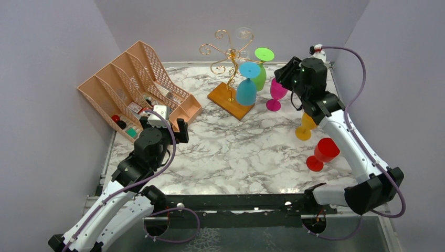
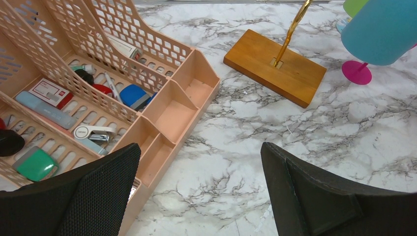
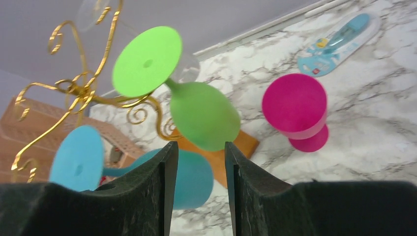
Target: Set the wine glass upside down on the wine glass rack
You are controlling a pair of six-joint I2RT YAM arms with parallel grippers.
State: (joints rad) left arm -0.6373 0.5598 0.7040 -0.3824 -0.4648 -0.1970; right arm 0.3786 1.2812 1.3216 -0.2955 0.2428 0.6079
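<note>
Green wine glass (image 3: 204, 118) hangs inverted on rack (image 3: 74, 88), just beyond slightly parted jaws of right gripper (image 3: 200, 150); left gripper (image 2: 200, 150) gapes.

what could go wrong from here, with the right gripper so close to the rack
1. The right gripper is open just in front of the hung green glass; a nudge might knock it off the rack.
2. The right arm lies beside the yellow glass and the red glass; a swing might topple them.
3. The pink glass stands near the hung blue glass; lifting it might strike that.
</note>
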